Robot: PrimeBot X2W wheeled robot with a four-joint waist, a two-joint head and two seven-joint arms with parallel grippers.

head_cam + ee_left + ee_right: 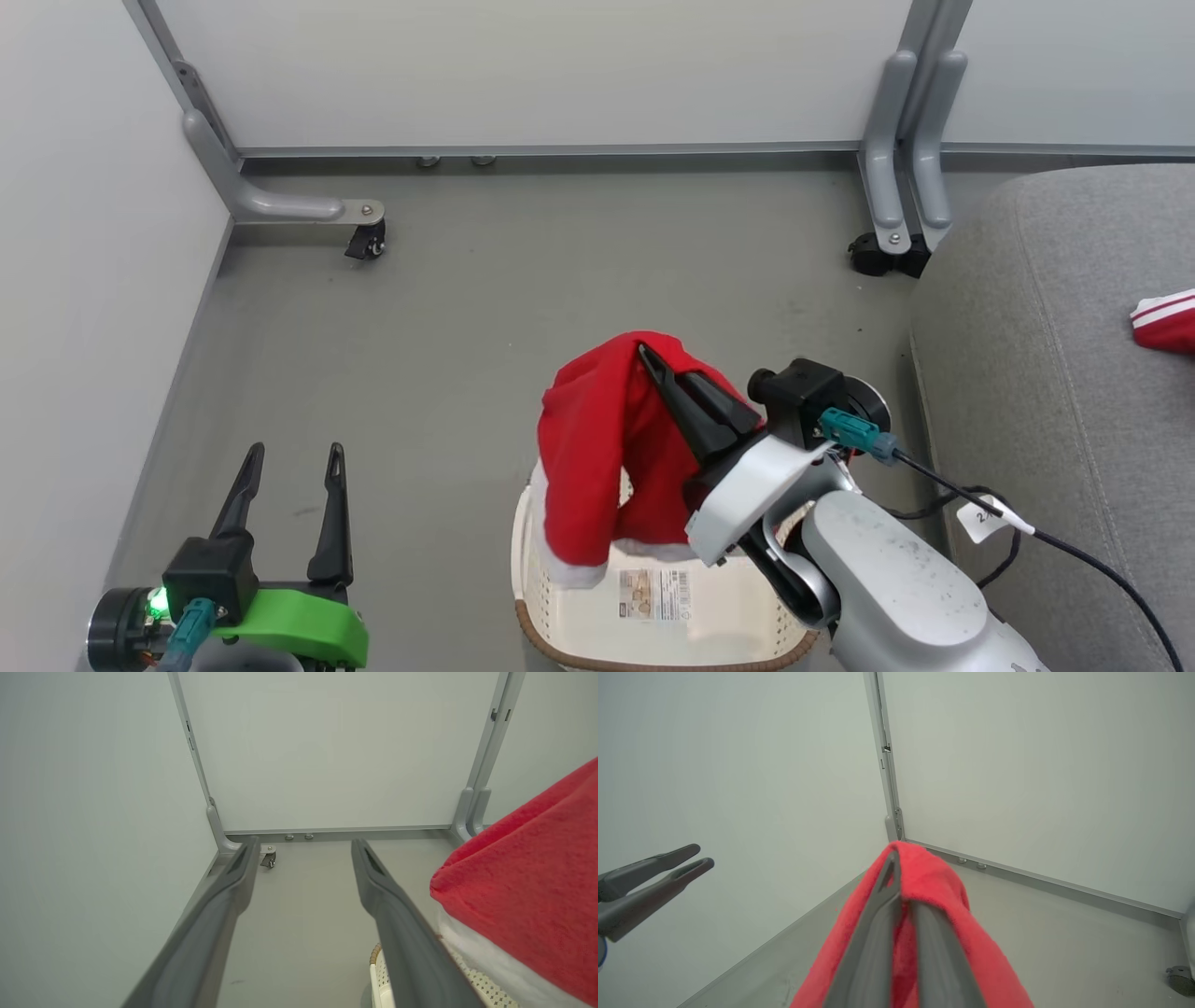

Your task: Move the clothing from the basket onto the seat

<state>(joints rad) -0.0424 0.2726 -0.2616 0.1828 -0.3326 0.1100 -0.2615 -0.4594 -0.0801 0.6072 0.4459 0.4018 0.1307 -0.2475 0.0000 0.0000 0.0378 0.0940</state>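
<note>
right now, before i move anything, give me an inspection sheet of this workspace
surface: plain grey floor, faintly scuffed
job's things: cream-white perforated plastic basket; red fabric garment with white trim hanging over it; large light-grey upholstered seat bearing a red white-striped garment
clutter: nothing seen
claws: left claw open, holding nothing; right claw shut on the red fabric garment
cables: black cable with teal plug at the right wrist
surroundings: white partition panels on grey castor legs

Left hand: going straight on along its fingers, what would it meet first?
Nothing close: the open left hand points across bare floor toward the back panel's bottom rail, likely its first contact, though depth is unclear. The red garment hangs off to its right.
</note>
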